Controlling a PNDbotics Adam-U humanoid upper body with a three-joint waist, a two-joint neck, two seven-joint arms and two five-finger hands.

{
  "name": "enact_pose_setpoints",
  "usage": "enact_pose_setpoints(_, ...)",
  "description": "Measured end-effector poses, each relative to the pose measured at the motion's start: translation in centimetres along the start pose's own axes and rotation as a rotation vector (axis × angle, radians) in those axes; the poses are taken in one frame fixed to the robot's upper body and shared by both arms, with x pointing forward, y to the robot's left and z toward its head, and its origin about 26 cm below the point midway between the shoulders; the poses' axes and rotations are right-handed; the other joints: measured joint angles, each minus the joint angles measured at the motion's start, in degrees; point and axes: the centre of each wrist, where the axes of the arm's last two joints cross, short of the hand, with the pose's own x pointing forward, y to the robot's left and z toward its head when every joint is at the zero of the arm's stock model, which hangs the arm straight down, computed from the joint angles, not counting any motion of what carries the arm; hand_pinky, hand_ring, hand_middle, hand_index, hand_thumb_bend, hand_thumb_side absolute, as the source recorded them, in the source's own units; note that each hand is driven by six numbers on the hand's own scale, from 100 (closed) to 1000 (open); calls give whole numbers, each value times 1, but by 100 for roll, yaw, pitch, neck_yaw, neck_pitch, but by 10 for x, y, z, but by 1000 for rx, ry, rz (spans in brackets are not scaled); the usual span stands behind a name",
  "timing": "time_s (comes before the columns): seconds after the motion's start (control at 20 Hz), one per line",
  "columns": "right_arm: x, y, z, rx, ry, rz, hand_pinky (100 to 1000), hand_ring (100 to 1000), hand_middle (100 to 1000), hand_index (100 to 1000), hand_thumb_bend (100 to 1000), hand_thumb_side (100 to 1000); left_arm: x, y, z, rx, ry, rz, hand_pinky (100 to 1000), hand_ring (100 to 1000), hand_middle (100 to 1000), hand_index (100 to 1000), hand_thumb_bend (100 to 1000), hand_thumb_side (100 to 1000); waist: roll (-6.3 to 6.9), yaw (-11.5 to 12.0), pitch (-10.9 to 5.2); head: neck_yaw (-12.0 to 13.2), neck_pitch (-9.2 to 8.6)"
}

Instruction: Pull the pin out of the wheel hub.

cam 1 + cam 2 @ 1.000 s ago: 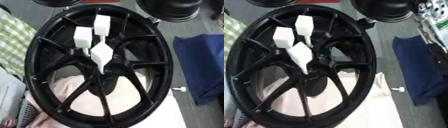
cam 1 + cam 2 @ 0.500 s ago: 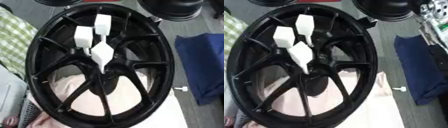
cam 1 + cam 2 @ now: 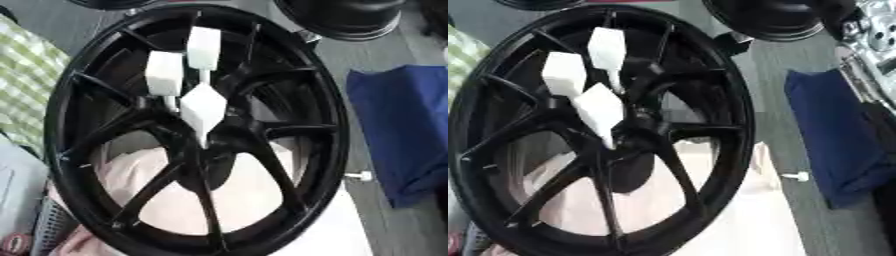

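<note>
Left eye view gives me the black wheel hub [image 3: 262,125] filling most of the scene, tilted, its near rim cut off at the bottom edge. Three white pins with blocky heads stand in its centre: one far [image 3: 204,47], one to the left [image 3: 164,79], one nearest the middle [image 3: 203,107]; their lower ends merge into the dark spokes and I cannot tell how deep they sit. Neither robot hand shows in either view, so I cannot report whether their fingers are apart or together. Pale pink cloth [image 3: 254,200] shows through the spokes. A small white item [image 3: 358,176] lies just right of the rim; its shape is unclear. Blue cloth [image 3: 402,135] lies right, cut off. The right eye view alone shows silver metal parts [image 3: 872,30] at the far right. Green checked cloth [image 3: 31,95] borders the left.
</note>
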Motion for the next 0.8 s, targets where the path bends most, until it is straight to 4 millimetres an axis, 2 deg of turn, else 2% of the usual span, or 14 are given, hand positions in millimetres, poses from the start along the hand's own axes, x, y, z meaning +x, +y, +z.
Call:
enact_pose_setpoints(0.4,-2,-1,3,-2,15,12,874,750,560,682,100,549,33,24,-38,-356,-44,-309,764,779,682,768,413,685,96,26,3,-67,-18)
enact_pose_setpoints(0.8,-2,0,3,12,22,17,874,751,560,682,100,554,71,24,-71,-729,-90,-500,800,807,725,826,476,676,171,16,1,-63,3)
